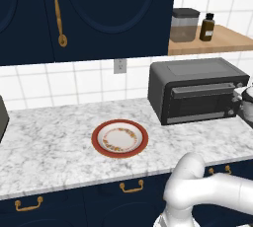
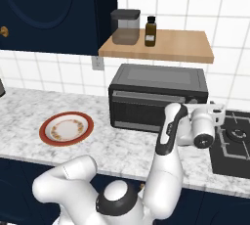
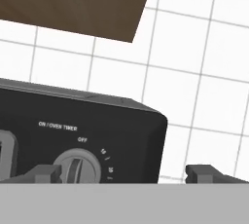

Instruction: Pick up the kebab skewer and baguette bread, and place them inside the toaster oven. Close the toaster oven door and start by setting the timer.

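Observation:
The toaster oven (image 1: pixel 192 73) (image 2: pixel 156 79) stands on the marble counter against the tiled wall. The toaster oven door (image 1: pixel 200 100) (image 2: pixel 139 109) is shut. My gripper (image 1: pixel 245 103) (image 2: pixel 207 114) (image 3: pixel 125 174) hovers open in front of the oven's right knob column, nothing between its fingers. In the hand view the timer knob (image 3: pixel 76 168), labelled "ON / OVEN TIMER", sits just right of my left fingertip (image 3: pixel 46 173). Its ridge stands near upright, below the "OFF" mark. The kebab skewer and the baguette bread are hidden from me.
A red-rimmed plate (image 1: pixel 95 139) (image 2: pixel 44 130) lies bare on the counter left of the oven. A wooden shelf (image 2: pixel 180 45) above holds a jar (image 2: pixel 125 26) and a brown bottle (image 2: pixel 150 31). A black stovetop (image 2: pixel 234 138) sits right of the oven.

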{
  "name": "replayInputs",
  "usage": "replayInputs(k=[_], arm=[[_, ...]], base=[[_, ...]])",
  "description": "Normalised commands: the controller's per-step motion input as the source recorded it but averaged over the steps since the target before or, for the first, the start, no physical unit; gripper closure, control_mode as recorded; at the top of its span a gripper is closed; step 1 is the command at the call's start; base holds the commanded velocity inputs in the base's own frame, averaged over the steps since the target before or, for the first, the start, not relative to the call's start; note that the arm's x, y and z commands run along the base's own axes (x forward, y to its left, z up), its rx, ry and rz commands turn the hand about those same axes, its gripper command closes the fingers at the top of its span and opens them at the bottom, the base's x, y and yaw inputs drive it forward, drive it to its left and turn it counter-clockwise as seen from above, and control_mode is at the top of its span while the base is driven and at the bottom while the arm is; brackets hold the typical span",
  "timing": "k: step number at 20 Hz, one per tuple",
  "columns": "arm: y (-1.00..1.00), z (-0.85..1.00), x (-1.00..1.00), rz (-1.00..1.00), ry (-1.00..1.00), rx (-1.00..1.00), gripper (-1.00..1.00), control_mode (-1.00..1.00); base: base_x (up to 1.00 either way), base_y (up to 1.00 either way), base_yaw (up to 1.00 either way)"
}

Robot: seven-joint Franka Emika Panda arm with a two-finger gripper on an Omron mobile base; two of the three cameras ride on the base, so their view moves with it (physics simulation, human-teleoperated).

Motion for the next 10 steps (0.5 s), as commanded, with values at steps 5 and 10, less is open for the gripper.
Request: replayInputs(k=[5, 10], arm=[[-0.01, 0.00, 0.04, -0.15, 0.00, 0.00, -1.00, -1.00], [-0.16, 0.00, 0.00, -0.10, 0.00, 0.00, 1.00, -1.00]], base=[[0.00, 0.00, 0.00], [0.00, 0.00, 0.00]])
